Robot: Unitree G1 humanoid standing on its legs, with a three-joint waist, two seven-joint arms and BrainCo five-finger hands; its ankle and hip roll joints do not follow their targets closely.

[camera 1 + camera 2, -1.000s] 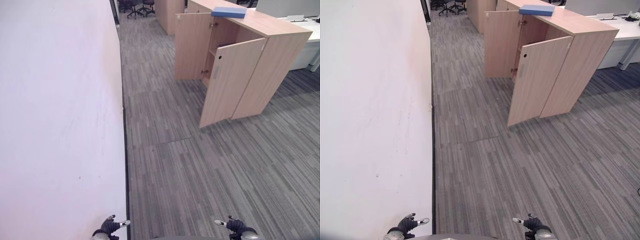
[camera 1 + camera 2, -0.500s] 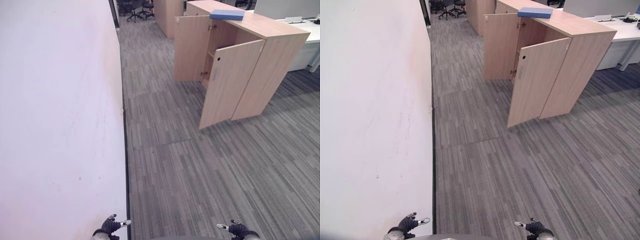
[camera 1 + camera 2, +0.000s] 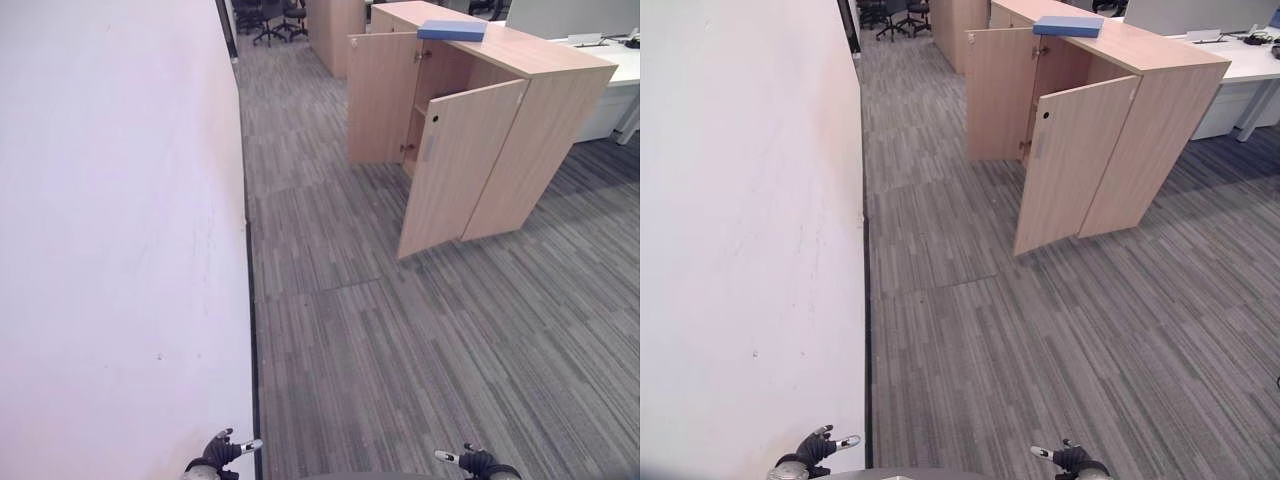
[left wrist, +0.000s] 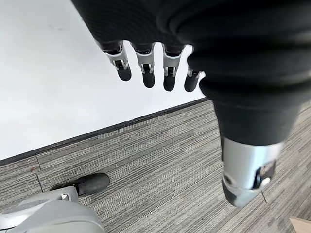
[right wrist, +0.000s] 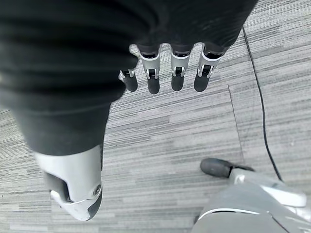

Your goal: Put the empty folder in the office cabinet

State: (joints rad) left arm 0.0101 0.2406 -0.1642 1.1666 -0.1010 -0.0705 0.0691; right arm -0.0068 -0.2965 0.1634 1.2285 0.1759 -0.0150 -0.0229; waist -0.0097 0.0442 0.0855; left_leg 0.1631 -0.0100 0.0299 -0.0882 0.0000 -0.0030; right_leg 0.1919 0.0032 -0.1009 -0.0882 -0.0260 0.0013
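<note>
The blue folder [image 3: 452, 30] lies flat on the top of the wooden office cabinet [image 3: 560, 110], near its front edge above the open doors [image 3: 455, 165] (ready for loading). Left hand [image 4: 155, 68] and right hand [image 5: 165, 68] hang empty, fingers relaxed, well away.

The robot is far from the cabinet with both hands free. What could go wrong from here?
1. The near cabinet door juts into the aisle; the approach could clip it.
2. The blue folder overhangs the cabinet top's edge; a clumsy reach might knock it off.
3. The left hand hangs near the white wall and may scrape it.
</note>
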